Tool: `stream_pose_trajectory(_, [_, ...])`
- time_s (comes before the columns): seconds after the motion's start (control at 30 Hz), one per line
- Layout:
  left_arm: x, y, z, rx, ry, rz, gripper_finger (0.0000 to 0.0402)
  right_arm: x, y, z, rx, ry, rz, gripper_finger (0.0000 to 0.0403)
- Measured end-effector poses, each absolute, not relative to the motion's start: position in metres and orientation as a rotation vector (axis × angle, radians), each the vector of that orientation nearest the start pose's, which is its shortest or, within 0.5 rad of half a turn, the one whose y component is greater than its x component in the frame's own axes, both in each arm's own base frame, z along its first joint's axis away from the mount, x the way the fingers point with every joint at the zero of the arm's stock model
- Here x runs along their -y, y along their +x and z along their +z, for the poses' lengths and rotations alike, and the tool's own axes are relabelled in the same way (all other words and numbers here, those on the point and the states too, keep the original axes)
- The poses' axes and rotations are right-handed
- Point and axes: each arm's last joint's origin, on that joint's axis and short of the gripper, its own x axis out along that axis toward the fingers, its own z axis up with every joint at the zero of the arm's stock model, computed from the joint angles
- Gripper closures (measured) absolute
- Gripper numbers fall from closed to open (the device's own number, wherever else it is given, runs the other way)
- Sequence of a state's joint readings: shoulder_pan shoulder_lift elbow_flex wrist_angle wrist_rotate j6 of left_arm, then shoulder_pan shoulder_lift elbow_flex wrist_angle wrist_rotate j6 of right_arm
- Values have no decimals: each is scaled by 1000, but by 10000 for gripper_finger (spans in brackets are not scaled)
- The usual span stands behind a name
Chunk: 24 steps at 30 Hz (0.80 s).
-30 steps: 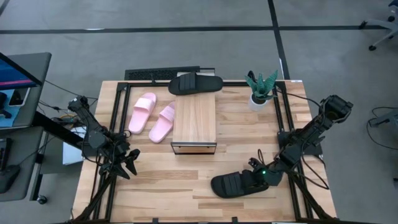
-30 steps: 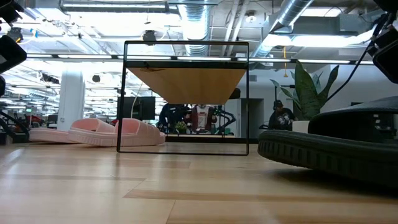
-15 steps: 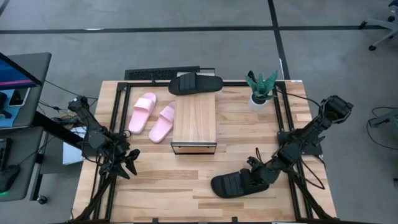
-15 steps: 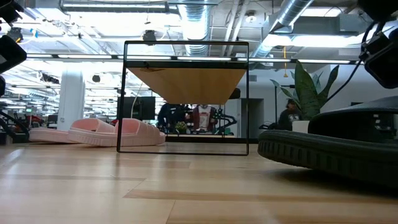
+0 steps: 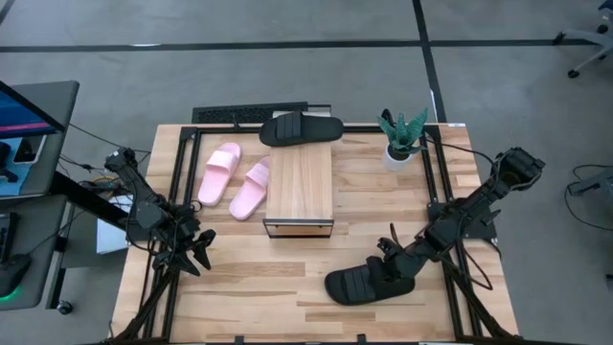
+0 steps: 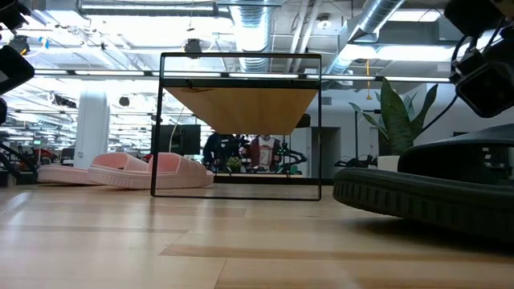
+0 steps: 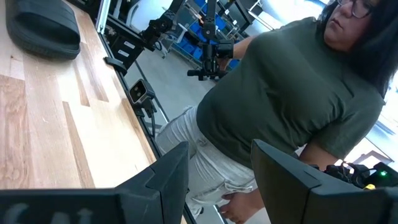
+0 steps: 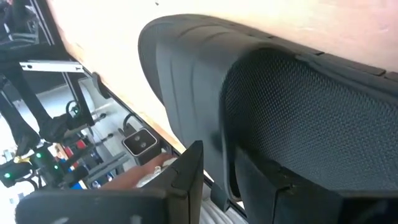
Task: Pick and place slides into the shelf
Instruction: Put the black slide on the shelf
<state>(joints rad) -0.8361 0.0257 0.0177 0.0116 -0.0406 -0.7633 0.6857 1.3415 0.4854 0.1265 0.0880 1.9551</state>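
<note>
One black slide (image 5: 367, 283) lies sole down near the table's near right corner; it fills the right of the low view (image 6: 434, 189). My right gripper (image 5: 391, 261) is open at its right end, one finger on each side of the strap's edge (image 8: 225, 149). The other black slide (image 5: 302, 128) rests on top of the shelf (image 5: 300, 187) at its far end. Two pink slides (image 5: 235, 179) lie flat left of the shelf. My left gripper (image 5: 196, 251) waits open near the left edge. My right gripper comes at the black slide slanting down, from the table's right, with its open fingers (image 8: 186, 171) astride the edge of the textured strap (image 8: 292, 112). Whether a finger touches the strap, I cannot tell. The slide lies flat on the table.
A potted plant (image 5: 402, 139) stands at the far right, beside the right arm's frame. Under its plank the shelf shows as an open frame (image 6: 241, 124). A person in a green shirt (image 7: 286, 93) stands beyond the table's near edge. Bare wood lies between the shelf and the near slide.
My right gripper has moved a little toward the table's left, farther over the near black slide, and shows larger at the low view's upper right. The slide has stayed where it was.
</note>
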Motion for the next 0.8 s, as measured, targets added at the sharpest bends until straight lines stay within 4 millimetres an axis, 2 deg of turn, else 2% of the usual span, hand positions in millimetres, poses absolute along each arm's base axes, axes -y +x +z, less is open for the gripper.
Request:
stream_pose_trajectory(0.57, [72,67,169,-301,-723,-757,239,-152,197,140,-950,1550,-240,325])
stream_pose_trajectory(0.7, [72,67,169,-301,-723,-757,239,-152,197,140,-950,1554,-240,349])
stream_pose_trajectory(0.8, [72,67,169,-300,-723,-757,239,-153,197,140,-948,1557,-237,384])
